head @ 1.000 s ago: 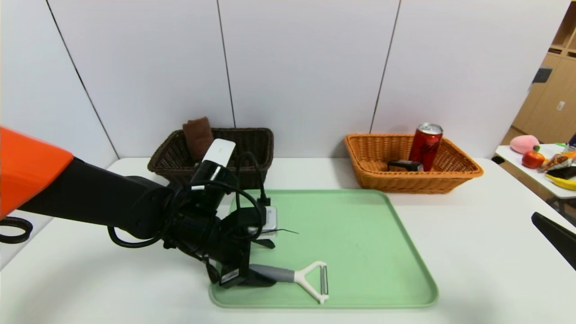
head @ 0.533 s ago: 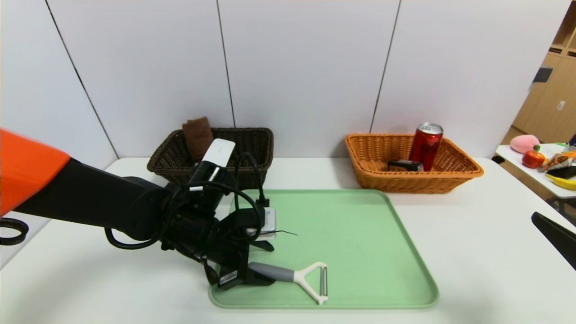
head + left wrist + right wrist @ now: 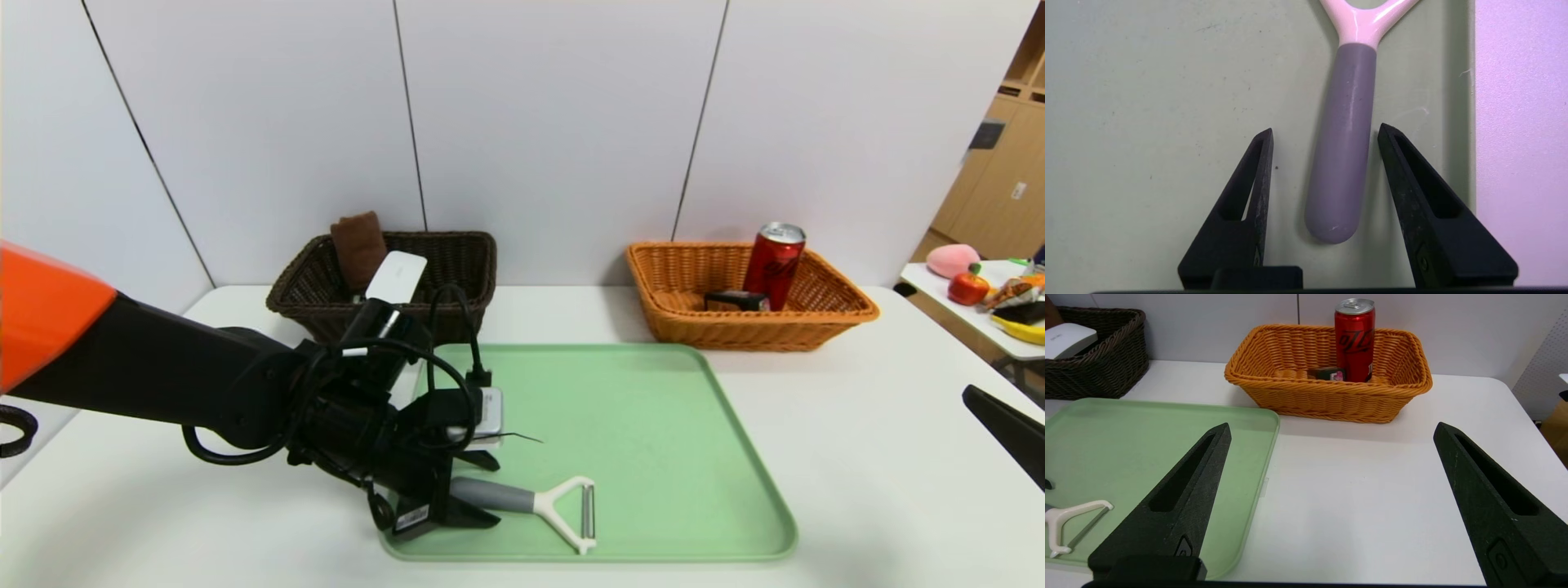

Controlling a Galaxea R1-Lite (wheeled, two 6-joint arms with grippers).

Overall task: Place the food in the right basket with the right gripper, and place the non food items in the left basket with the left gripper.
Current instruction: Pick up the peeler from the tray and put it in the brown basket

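Inside orange basket [image 3: 816, 314]: can [image 3: 772, 265], box [image 3: 735, 301] | brown basket [image 3: 457, 257]: towel [image 3: 357, 249], case [image 3: 396, 276]

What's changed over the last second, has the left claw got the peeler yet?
Not yet: the left gripper has narrowed around the peeler handle; neither finger touches yet, a gap remains on both sides. The arm shifted slightly nearer. Peeler, baskets, can and right gripper unmoved.

Behind your desk [image 3: 857, 457] stands a pale wall of white panels [image 3: 555, 122], split by thin dark seams that lean outward toward the top. The desk is white with rounded far corners. Off to your far right sits a second white table [image 3: 959, 314] carrying colourful clutter, and behind it a light wooden shelf unit [image 3: 1000, 163]. Lighting is soft and even.
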